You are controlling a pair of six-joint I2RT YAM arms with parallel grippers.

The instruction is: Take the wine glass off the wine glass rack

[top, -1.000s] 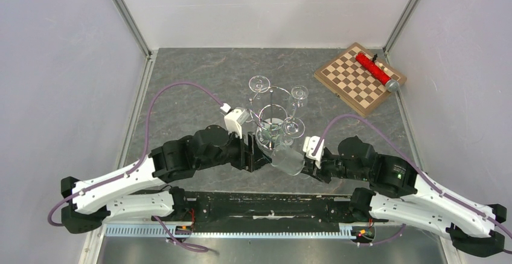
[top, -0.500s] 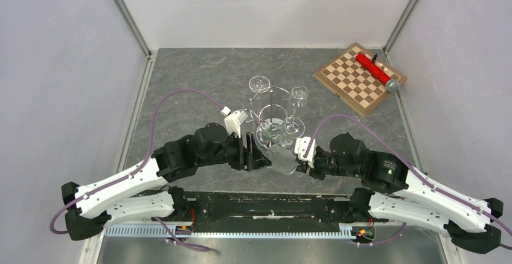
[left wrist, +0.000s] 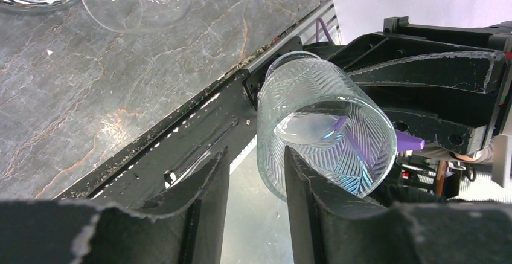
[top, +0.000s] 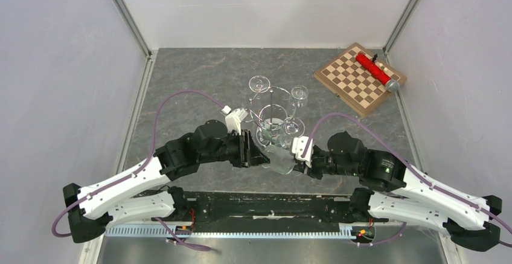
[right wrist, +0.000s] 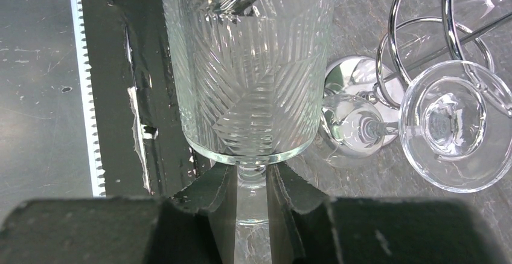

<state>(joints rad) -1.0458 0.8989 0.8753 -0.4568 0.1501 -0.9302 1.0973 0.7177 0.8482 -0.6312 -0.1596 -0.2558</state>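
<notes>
Retrieval step: wine glass (right wrist: 247, 70) judged off wine glass rack (right wrist: 356, 74), stem clamped in right gripper (right wrist: 250, 182) jaws. Left gripper (left wrist: 253, 173) jaws parted, empty, beside bowl. Next: steady handover to left gripper called for.

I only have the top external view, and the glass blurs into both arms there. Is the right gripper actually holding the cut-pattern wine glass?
Observer: Yes. The right gripper pinches the thin stem of the clear cut-pattern wine glass, just under the bowl.
Operator: Is it free of the rack?
Observer: The right wrist view shows bare table between its bowl and the loops of the chrome wire wine glass rack.
Operator: And the left gripper?
Observer: The left gripper is open. The bowl's edge shows in the gap between its fingers, but I cannot tell if they touch it.
</notes>
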